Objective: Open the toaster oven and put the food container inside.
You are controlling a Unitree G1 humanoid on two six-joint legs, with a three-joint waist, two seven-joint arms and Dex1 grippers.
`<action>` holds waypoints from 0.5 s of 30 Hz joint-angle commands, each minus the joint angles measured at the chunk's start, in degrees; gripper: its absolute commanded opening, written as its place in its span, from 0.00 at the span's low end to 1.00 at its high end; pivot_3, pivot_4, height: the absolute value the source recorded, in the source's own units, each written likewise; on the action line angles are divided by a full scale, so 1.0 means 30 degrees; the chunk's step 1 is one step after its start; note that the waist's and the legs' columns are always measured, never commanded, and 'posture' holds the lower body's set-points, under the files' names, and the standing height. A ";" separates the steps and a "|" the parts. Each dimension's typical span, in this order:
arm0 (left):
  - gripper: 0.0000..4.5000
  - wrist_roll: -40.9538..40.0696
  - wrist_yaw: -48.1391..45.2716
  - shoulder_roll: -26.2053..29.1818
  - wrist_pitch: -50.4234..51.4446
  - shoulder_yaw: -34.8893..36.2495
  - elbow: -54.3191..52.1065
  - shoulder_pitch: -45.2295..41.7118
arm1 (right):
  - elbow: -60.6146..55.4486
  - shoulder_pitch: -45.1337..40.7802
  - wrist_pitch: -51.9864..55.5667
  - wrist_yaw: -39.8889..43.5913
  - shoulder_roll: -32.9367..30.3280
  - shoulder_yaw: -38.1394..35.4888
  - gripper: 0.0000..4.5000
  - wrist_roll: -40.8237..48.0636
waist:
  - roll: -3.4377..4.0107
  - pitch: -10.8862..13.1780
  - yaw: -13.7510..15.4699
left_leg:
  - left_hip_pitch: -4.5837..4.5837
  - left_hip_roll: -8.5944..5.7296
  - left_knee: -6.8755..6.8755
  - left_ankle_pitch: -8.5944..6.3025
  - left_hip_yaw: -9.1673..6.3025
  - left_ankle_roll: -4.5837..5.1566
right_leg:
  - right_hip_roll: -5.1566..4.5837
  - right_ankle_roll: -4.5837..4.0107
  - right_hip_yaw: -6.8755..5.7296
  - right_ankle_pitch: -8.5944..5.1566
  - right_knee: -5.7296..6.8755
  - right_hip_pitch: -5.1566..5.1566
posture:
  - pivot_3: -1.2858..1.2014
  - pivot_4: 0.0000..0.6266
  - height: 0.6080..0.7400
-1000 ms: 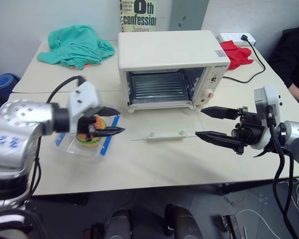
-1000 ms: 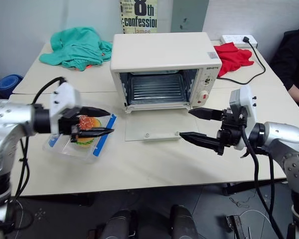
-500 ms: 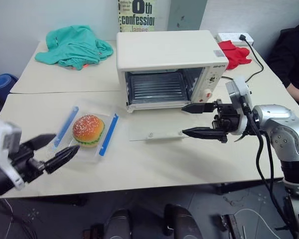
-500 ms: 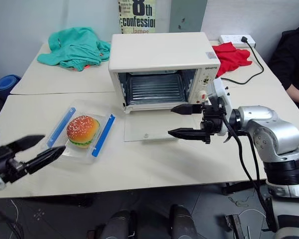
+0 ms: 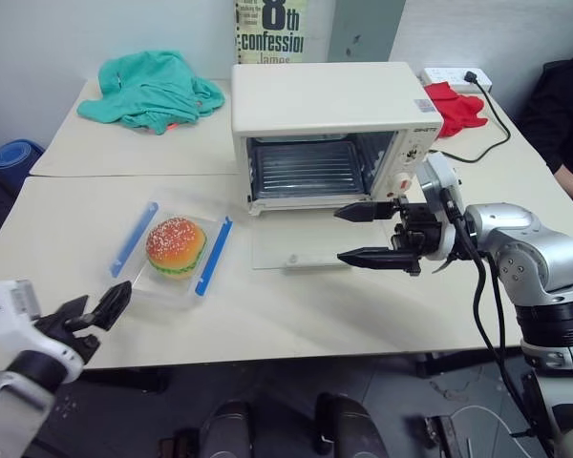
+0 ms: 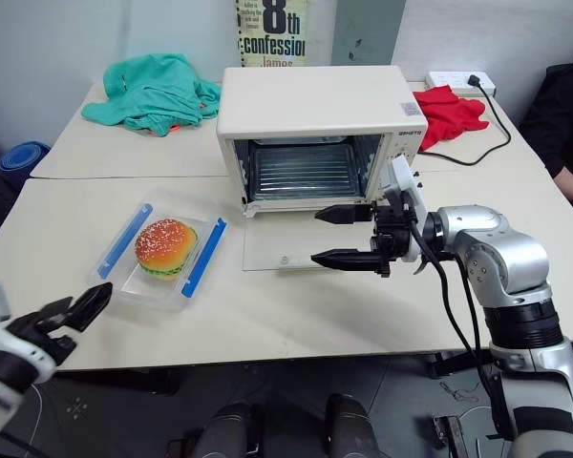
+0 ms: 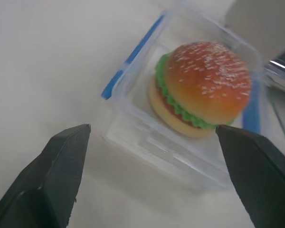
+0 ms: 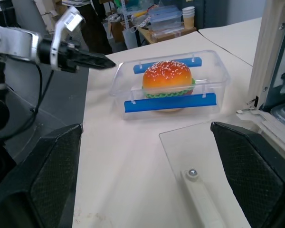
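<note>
Cream toaster oven (image 5: 329, 134): door down, we see it open.
Food container (image 5: 173, 253): on counter (image 5: 286, 305), left of oven.
Left hand (image 5: 95, 313): spread, near container.
Right hand (image 5: 363, 234): spread, over door.
Advice: we should pinch the container's short walls, keeping it level.

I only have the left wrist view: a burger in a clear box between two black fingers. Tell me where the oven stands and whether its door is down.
Observer: The oven stands at the back of the table; its glass door lies flat open on the tabletop.
Operator: Report the right gripper.
Observer: The right gripper hangs open over the door's right end, pointing toward the box.
Operator: Say what else is on the table.
Observer: A teal cloth lies at the back left, a red cloth behind the oven's right.
</note>
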 commanded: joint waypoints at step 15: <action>0.72 -1.9240 2.5596 0.9266 -1.8278 -1.3303 0.4885 0.2513 | -0.4538 0.2917 0.1560 -0.2837 -0.0575 -0.2838 1.00 0.2010 | -0.0022 -0.0004 0.0293 | 0.0158 -0.0006 -0.0085 -0.0037 0.0005 -0.0001 | -0.0016 -0.0083 0.0122 -0.0025 -0.0066 0.0057 | 0.52 0.24 1.00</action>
